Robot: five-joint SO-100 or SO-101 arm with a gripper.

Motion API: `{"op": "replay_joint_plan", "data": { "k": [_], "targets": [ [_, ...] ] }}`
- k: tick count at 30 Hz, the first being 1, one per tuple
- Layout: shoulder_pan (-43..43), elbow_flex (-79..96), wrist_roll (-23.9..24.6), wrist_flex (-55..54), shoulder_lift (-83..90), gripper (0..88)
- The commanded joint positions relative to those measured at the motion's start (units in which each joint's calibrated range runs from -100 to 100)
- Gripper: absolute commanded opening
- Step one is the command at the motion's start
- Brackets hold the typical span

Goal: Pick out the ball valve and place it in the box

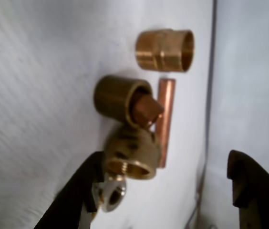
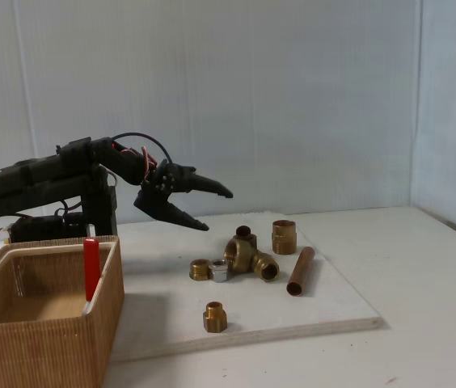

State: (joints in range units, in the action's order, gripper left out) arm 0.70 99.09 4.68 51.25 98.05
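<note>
Fixed view has the valve point(image 2: 91, 271) already inside the box point(image 2: 58, 323), well below and behind the claw point(image 2: 212, 208), with only its red lever standing upright against the near wall; the claw hangs spread apart and empty over the brass fittings on the white board point(image 2: 325, 311). Judging by its brass body, the valve is heavy, rigid and slick, so a grip across the body beside the lever would hold better than the thin flat handle.
</note>
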Motion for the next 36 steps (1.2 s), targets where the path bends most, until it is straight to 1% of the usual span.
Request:
{"op": "replay_joint_plan", "data": {
  "k": [1, 4, 6, 22, 24, 29, 36],
  "targets": [
    [1.7, 0.5, -0.8, 1.3, 0.7, 16.8],
    [2.0, 0.5, -1.8, 0.8, 0.7, 5.4],
    [2.0, 0.5, -3.0, 0.8, 0.7, 0.3],
    [1.8, 0.5, -3.4, 1.7, 0.7, 1.4],
    [1.7, 0.5, -3.4, 4.8, 0.7, 1.4],
    [1.7, 0.5, -3.2, 20.8, 0.7, 1.6],
    [1.7, 0.5, -3.3, 20.4, 0.7, 1.4]
  ]
}}
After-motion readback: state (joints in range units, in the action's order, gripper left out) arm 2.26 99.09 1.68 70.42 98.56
